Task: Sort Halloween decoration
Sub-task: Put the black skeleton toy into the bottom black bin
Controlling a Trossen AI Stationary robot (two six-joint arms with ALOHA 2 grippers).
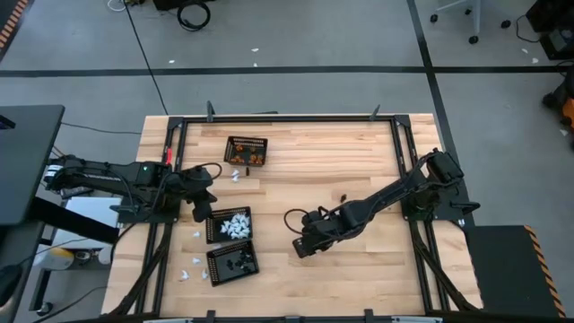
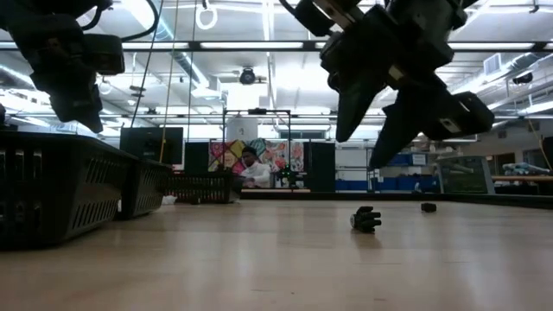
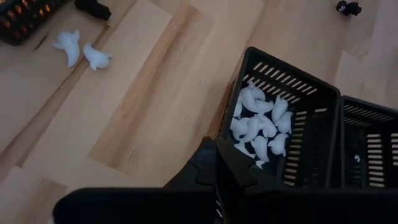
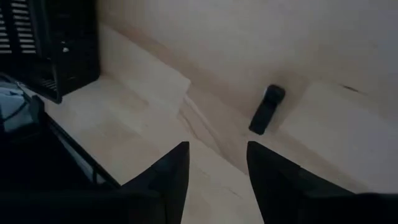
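Observation:
Three black mesh baskets stand on the table. One holds white pieces (image 1: 230, 224) (image 3: 261, 121), one black pieces (image 1: 232, 263), and the far one orange pieces (image 1: 247, 151). My left gripper (image 1: 199, 211) (image 3: 216, 158) is shut just above the white basket's left rim, and I see nothing between its fingers. My right gripper (image 1: 300, 242) (image 4: 214, 165) is open, raised over bare table right of the baskets. A loose black piece (image 4: 267, 109) (image 2: 365, 219) lies on the wood ahead of its fingers.
Loose pieces lie about: two white ones (image 3: 81, 53) and a black one (image 3: 93, 7) near the orange basket, another black one (image 1: 343, 196) mid-table, and several white ones (image 1: 196, 235) left of the black basket. A dark frame (image 1: 395, 135) borders the table.

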